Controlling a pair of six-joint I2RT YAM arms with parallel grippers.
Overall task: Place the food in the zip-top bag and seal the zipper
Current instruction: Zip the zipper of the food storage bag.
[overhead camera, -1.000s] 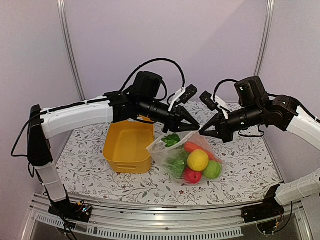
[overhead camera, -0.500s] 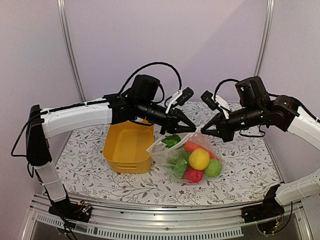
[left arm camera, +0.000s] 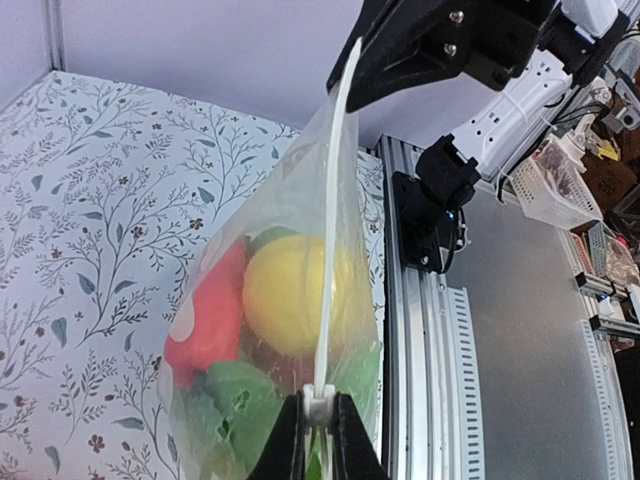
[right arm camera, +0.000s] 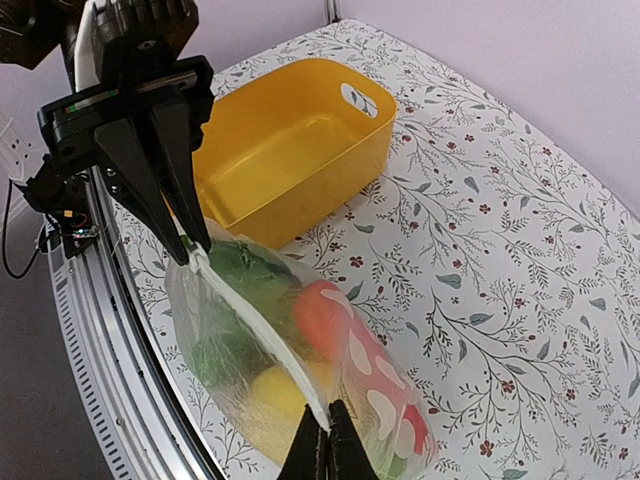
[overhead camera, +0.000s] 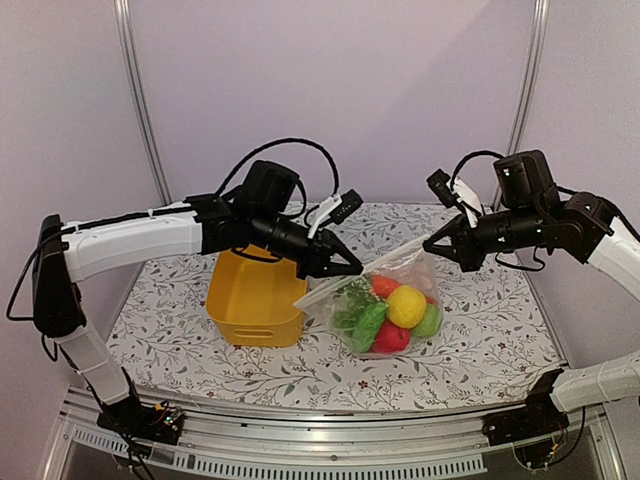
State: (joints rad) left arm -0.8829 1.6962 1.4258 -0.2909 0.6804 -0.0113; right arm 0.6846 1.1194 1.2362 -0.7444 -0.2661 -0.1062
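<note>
The zip-top bag hangs stretched between my two grippers, just above the table. It holds the food: a yellow lemon-like piece, an orange-red carrot, a red piece and green pieces. My left gripper is shut on the white slider partway along the zipper. The zipper runs taut and straight up to my right gripper, which is shut on the bag's other top corner. In the right wrist view the carrot and lettuce show through the plastic.
The yellow tub stands on the floral table just left of the bag, under my left arm; it looks empty in the right wrist view. The table's metal front rail runs along the near edge.
My left gripper has slid left and down along the bag's mouth while the right gripper moved right and up. The open mouth has pulled into one taut line.
</note>
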